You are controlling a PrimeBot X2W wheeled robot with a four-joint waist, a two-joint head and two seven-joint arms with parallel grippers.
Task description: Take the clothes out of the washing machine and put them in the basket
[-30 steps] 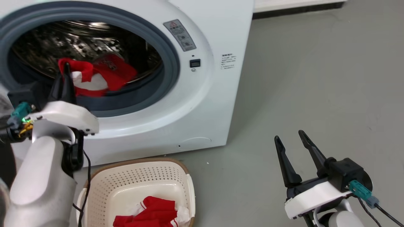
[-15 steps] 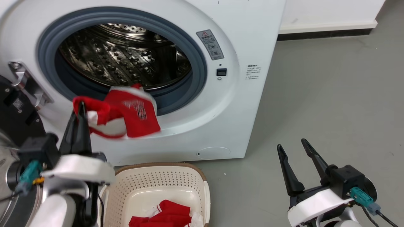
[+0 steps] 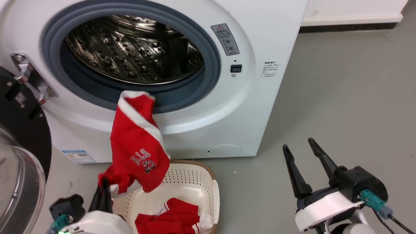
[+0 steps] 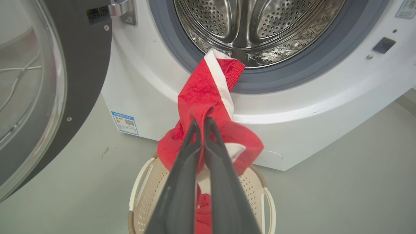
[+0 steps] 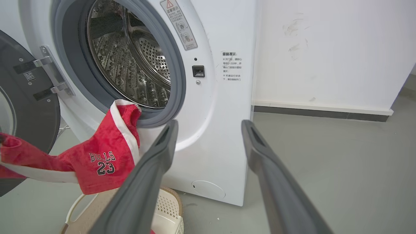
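Observation:
The white washing machine (image 3: 260, 39) stands with its round porthole open and its steel drum (image 3: 136, 52) showing. A red garment (image 3: 138, 146) with white trim and "23" on it stretches from the porthole's lower rim down over the basket (image 3: 195, 177). My left gripper (image 3: 103, 191) is shut on the garment's lower end; in the left wrist view the garment (image 4: 204, 97) runs up from the closed left gripper (image 4: 201, 122). Another red garment (image 3: 174, 219) lies in the cream basket. My right gripper (image 3: 299, 144) hangs open at the lower right, holding nothing.
The machine's black-framed glass door (image 3: 19, 156) stands swung open at the left, close to my left arm. Grey floor (image 3: 341, 97) stretches to the right of the machine up to a white wall with a dark skirting (image 3: 351, 26).
My left gripper has pulled the red garment out of the drum and down over the basket, its upper end trailing on the porthole rim. The head camera has shifted. The right gripper stays put.

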